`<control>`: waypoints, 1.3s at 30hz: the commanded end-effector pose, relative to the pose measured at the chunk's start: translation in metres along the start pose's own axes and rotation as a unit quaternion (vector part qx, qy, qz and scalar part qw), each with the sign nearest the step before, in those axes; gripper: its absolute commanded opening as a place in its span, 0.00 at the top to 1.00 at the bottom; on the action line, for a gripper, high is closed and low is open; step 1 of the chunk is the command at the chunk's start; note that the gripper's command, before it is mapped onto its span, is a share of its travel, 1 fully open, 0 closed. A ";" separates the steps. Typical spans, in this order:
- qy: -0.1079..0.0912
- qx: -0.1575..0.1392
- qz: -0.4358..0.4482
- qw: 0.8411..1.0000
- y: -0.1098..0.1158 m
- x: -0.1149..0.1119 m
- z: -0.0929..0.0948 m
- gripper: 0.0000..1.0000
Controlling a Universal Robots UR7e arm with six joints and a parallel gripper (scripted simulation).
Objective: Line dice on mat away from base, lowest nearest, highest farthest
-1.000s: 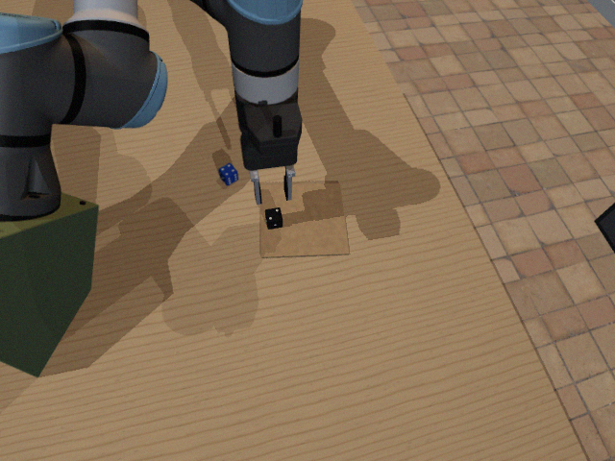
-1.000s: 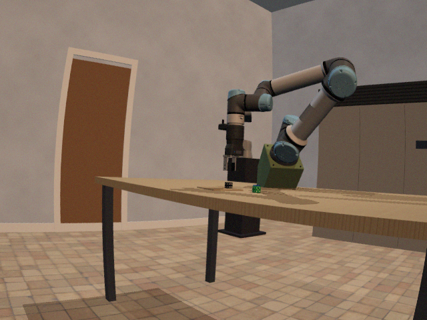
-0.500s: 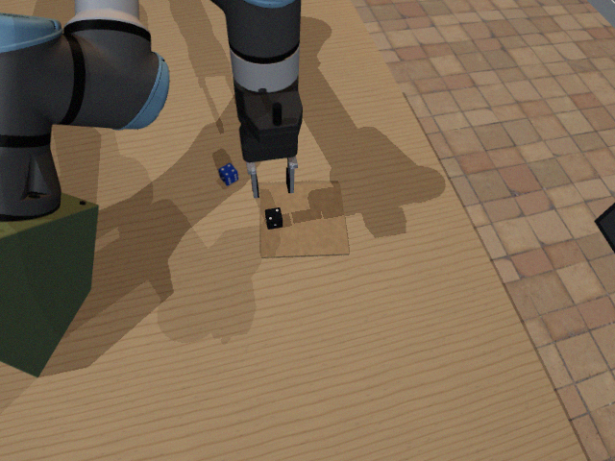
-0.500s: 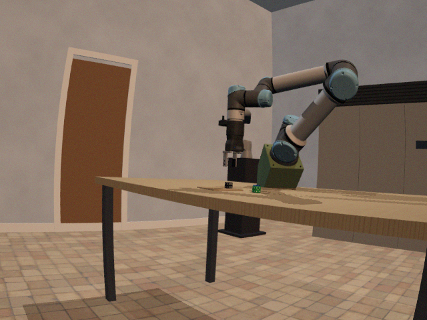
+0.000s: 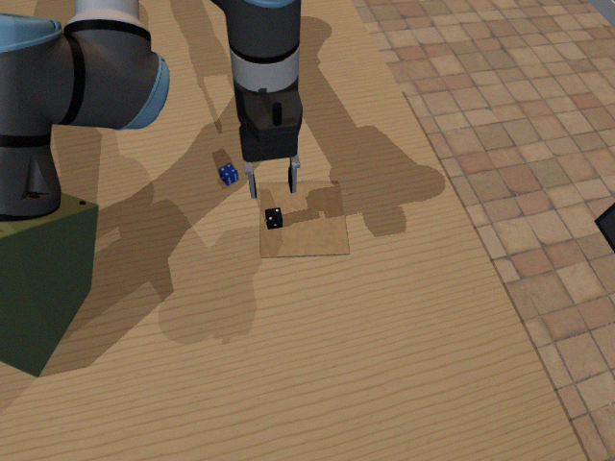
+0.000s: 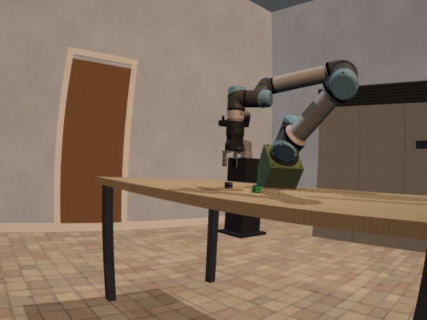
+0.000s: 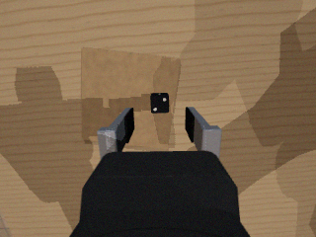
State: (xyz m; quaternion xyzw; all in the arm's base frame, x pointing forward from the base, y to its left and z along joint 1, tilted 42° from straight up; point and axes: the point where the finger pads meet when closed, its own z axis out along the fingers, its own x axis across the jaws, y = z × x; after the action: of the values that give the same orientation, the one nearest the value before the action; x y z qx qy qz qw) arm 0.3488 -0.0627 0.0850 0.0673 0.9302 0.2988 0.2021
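A black die (image 5: pixel 273 217) showing two pips stands on the tan square mat (image 5: pixel 303 220), near the mat's left edge. It also shows in the wrist view (image 7: pixel 159 103) and in the side view (image 6: pixel 228 185). My gripper (image 5: pixel 273 184) hangs well above the die, open and empty; in the wrist view (image 7: pixel 159 125) the fingers stand wide with the die far below. A blue die (image 5: pixel 228 174) lies on the table left of the mat, off it. A green die (image 6: pixel 255 188) lies on the table near the mat, seen only in the side view.
The green base block (image 5: pixel 41 282) stands at the left of the table. The table's right edge (image 5: pixel 447 188) runs close past the mat, with tiled floor beyond. A beige cabinet (image 6: pixel 243 170) stands behind the table.
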 end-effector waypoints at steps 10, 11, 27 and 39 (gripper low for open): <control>0.000 0.000 0.013 1.000 0.002 0.001 0.000 0.00; 0.000 0.000 0.019 1.000 0.003 0.002 0.000 0.00; 0.000 0.000 0.228 0.974 0.043 0.026 0.001 0.00; 0.000 0.000 0.418 0.908 0.082 0.051 0.006 0.00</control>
State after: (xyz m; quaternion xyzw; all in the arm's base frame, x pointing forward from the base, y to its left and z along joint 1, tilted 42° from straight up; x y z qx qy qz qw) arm 0.3115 0.0079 0.1081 0.4007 0.8422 0.3519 0.0797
